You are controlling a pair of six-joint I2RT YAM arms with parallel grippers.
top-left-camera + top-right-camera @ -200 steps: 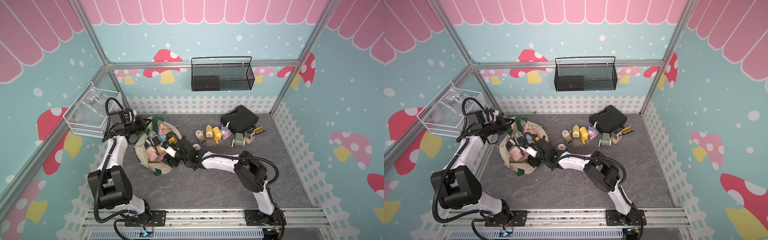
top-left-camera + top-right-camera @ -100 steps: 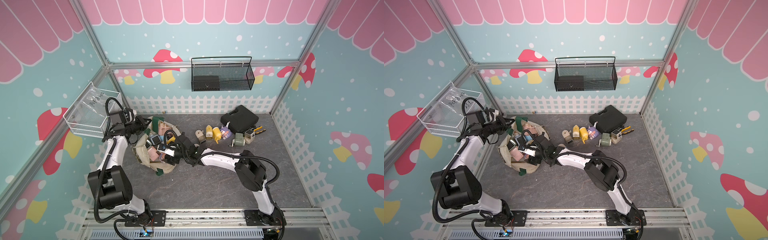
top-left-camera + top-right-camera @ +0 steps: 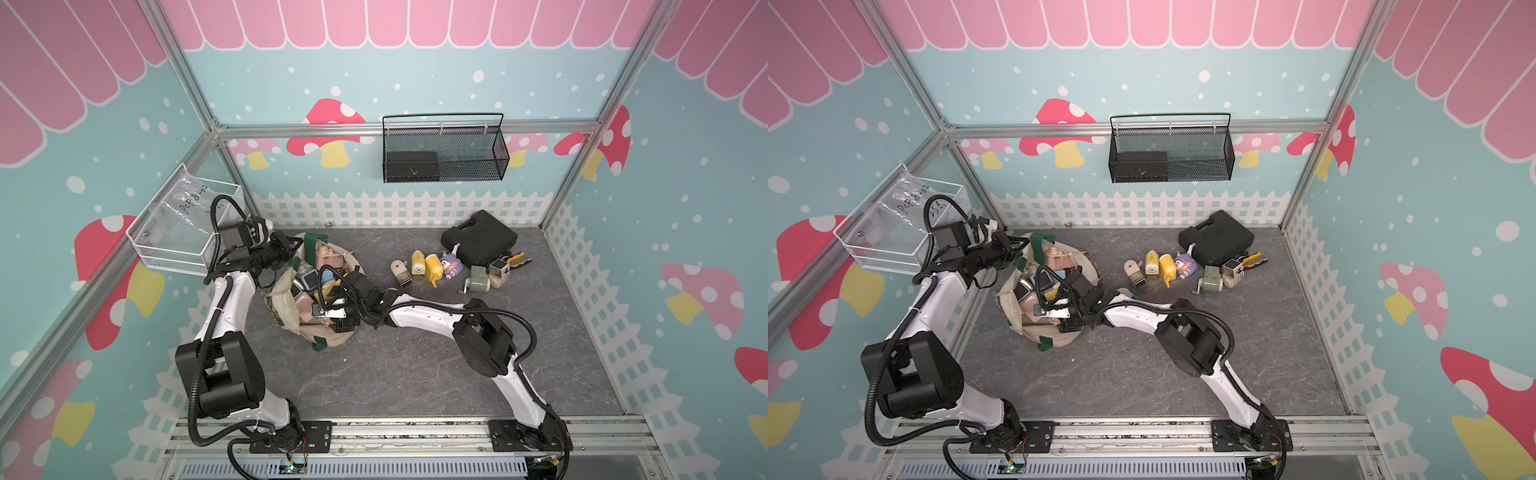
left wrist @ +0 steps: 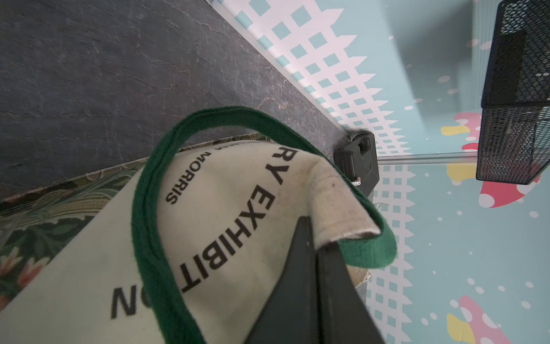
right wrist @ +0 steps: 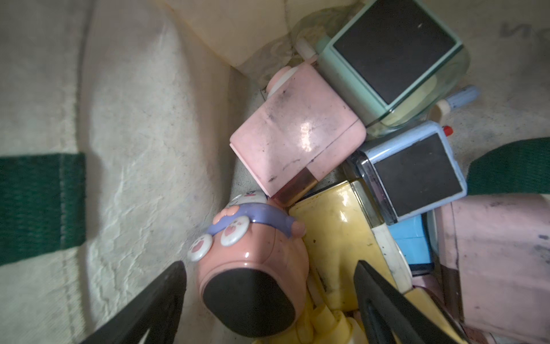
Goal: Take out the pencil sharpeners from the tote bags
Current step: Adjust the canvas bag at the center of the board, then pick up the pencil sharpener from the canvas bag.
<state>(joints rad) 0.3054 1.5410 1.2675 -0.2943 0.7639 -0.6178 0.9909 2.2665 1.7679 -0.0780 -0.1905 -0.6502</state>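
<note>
1. The tote bag [image 3: 286, 311] lies on the left half of the table [image 3: 415, 374], close to the left wall.
2. Sharpeners [image 3: 307, 291] are heaped inside it, pressed against one another.
3. A row of sharpeners [image 3: 432, 266] stands on the table to the bag's right, well apart from it.
4. Behind that row's right end sits the case [image 3: 478, 239], near the back fence, with the pliers [image 3: 517, 261] just beside its right corner.
5. A mesh basket [image 3: 465, 166] hangs on the back wall above the case. A wire basket [image 3: 174, 249] hangs on the left wall.
6. The left gripper [image 4: 312, 235] is at the bag's far rim.
7. The right gripper [image 5: 268, 263] reaches into the bag from the right, with its jaws open and empty above the sharpeners.
</note>
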